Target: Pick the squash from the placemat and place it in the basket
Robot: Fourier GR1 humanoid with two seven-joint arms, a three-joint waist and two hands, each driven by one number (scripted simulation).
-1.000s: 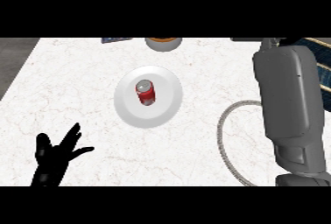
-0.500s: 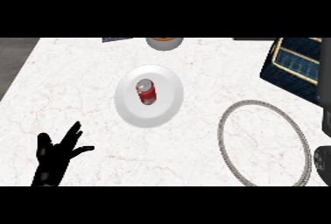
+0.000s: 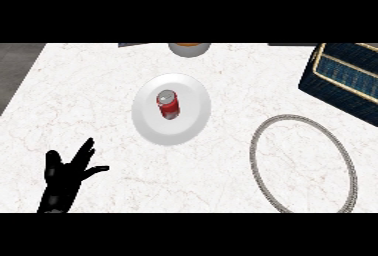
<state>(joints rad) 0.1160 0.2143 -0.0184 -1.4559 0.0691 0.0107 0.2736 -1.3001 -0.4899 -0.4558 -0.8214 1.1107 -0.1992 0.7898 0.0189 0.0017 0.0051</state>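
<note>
Can [image 3: 167,104] on plate [image 3: 188,127]; basket [image 3: 347,80] far right.

Counter [image 3: 96,115]: white marble | white plate [image 3: 171,131] at centre, red can [image 3: 167,104] upright on it | grey ring [image 3: 303,164] lying flat at right | dark blue basket [image 3: 347,80] at upper right edge | left robot hand [image 3: 65,175] at lower left, fingers spread upward, touching nothing | bowl [image 3: 190,48] at top edge, partly cut off

White marbled counter [image 3: 103,125], grey floor strip [image 3: 13,75] at left edge
</note>
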